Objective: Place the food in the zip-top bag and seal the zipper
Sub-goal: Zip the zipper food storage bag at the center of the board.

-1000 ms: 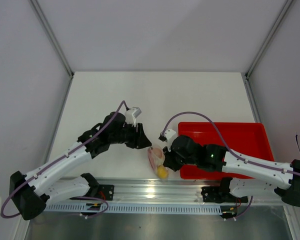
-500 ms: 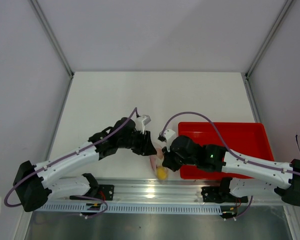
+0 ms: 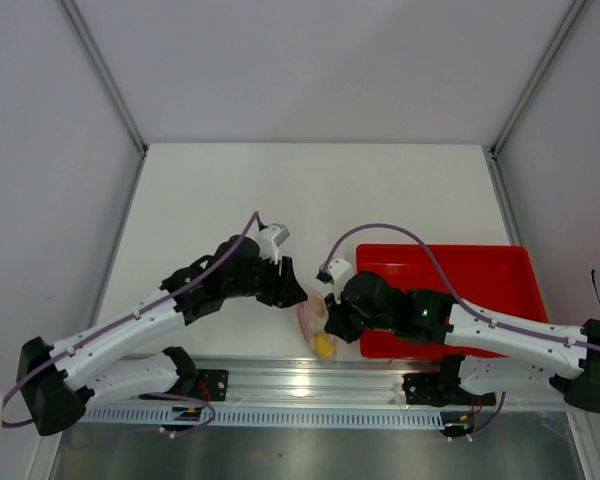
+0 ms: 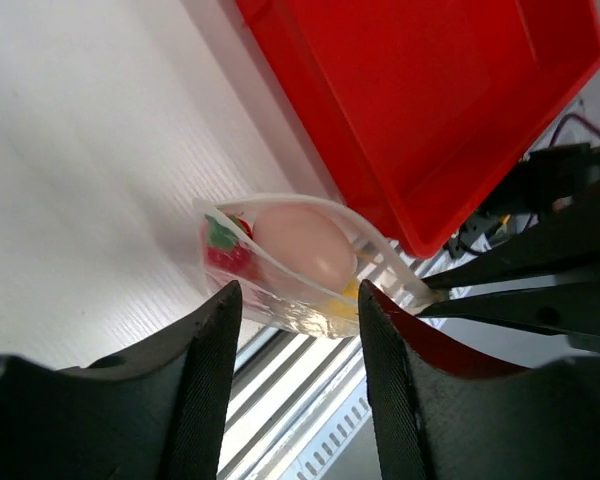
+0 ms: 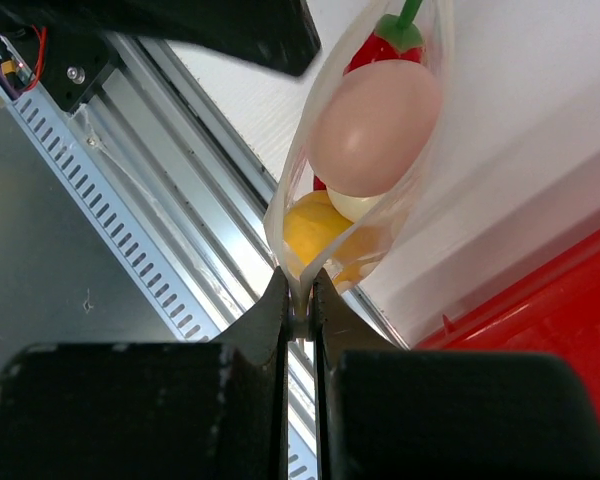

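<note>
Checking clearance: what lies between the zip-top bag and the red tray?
Bare white table separates zip-top bag and red tray, per right wrist view.

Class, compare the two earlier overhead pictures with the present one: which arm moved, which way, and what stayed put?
The left gripper swung right and toward the near edge, up to the zip-top bag, then eased slightly back; its jaws are open, gripping nothing. Unchanged: the right gripper, jaws shut on the bag's edge; the food inside; the red tray.
</note>
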Tool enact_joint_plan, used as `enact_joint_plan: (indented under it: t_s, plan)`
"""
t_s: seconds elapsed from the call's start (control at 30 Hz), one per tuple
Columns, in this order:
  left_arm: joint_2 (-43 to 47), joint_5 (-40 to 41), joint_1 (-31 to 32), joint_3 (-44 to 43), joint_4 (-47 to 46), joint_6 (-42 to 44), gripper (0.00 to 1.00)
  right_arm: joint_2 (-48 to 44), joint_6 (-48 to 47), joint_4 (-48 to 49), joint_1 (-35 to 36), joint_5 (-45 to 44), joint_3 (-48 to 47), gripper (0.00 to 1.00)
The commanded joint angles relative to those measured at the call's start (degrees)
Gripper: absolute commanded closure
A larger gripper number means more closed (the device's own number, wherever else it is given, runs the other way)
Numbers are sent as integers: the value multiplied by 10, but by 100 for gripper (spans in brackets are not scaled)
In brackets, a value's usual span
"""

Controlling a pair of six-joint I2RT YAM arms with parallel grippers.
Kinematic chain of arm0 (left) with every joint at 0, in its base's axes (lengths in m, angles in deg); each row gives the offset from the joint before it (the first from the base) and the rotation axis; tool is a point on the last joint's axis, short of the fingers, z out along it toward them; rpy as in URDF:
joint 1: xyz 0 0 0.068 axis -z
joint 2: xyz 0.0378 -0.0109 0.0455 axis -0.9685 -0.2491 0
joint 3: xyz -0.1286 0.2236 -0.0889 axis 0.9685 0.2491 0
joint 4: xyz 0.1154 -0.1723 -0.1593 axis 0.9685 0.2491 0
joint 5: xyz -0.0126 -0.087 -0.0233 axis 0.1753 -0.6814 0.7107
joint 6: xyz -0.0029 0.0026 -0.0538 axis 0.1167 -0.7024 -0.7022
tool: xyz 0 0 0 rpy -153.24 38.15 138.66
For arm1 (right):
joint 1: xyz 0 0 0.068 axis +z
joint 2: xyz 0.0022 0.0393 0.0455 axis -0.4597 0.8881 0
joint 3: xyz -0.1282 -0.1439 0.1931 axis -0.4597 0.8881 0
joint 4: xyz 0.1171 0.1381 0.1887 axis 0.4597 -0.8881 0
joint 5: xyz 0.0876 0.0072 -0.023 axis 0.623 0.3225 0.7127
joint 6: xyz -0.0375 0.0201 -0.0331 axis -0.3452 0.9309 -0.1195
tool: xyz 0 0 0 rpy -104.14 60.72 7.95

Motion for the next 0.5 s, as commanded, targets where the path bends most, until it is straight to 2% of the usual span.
enact_joint_plan:
  t_s: [0.0,0.07,0.2,0.33,0.43,0.47]
  plan:
    - [47,80,-1,-44,32,14,46,-12,-10,15,1,-2,-2,100]
    - [61,101,-6,-52,38,19,40,-12,-15,12,1,6,-3,100]
    - [48,84,-23,-64,59,35,33,-9,-33,-1,2,21,-8,100]
    - [35,-8,-44,-44,29,50,24,-16,-59,-13,4,59,-8,100]
    - [37,-57,-47,-21,-17,69,23,-22,-62,-20,4,79,-11,100]
    - [53,-97,-47,-14,-34,75,23,-25,-59,-20,3,86,-13,100]
